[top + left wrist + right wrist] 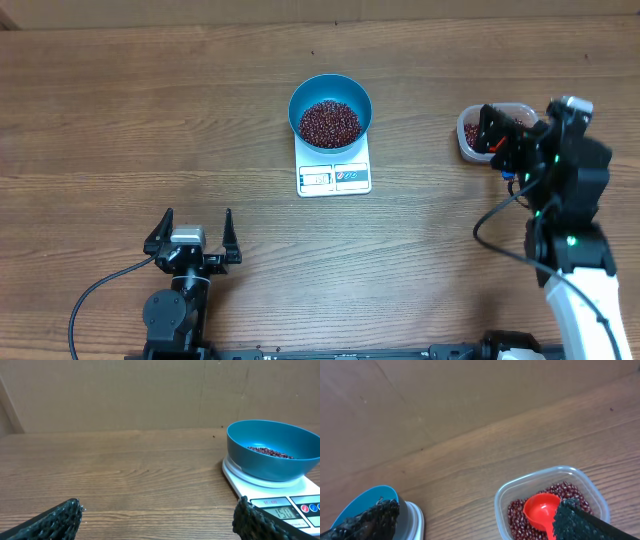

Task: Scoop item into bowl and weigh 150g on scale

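Left wrist view: wood-grain table (125, 475) under scale (245, 484), plain tan wall (125, 395) behind

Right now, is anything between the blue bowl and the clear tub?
No, only bare tabletop between bowl and tub, shown in the overhead view.

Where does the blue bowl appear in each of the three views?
Overhead: upper centre, the blue bowl sits on the white scale.
Left wrist: right side, the bowl on the scale.
Right wrist: bottom left corner, the bowl only partly visible.
Shared landmark: the scale beneath the bowl.
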{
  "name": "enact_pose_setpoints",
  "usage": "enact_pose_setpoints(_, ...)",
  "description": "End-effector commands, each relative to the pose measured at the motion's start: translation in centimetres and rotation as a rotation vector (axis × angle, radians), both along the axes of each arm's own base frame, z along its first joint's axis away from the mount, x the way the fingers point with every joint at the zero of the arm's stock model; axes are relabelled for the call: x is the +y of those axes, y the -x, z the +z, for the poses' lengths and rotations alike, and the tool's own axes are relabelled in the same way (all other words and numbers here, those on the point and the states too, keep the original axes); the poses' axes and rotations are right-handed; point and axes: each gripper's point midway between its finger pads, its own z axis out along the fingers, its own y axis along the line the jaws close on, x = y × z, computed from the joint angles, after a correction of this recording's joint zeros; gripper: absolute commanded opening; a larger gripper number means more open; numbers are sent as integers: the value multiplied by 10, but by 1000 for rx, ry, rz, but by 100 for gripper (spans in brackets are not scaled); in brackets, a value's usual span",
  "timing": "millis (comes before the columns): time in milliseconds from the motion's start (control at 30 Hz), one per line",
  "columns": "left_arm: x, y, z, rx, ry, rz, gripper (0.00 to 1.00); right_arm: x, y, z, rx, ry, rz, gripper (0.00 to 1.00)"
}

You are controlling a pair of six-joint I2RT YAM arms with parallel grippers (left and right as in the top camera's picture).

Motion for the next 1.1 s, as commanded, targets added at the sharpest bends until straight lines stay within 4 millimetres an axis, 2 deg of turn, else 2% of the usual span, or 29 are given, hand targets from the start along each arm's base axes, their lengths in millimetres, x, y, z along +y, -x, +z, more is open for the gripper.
enact_pose_setpoints(0,1,0,0,-4,-15,1,99,0,16,-8,-51,-7,-9,100)
enact_pose_setpoints(600,1,0,0,-4,-15,1,100,-1,76,-53,-244,-22,-52,100)
enact_pose_setpoints(967,1,0,0,-4,-16,1,100,-3,98,-75,-324,-24,-75,100)
enact_pose_setpoints(1067,1,0,0,-4,-15,1,100,-3,99,-73,-330,-21,-79,100)
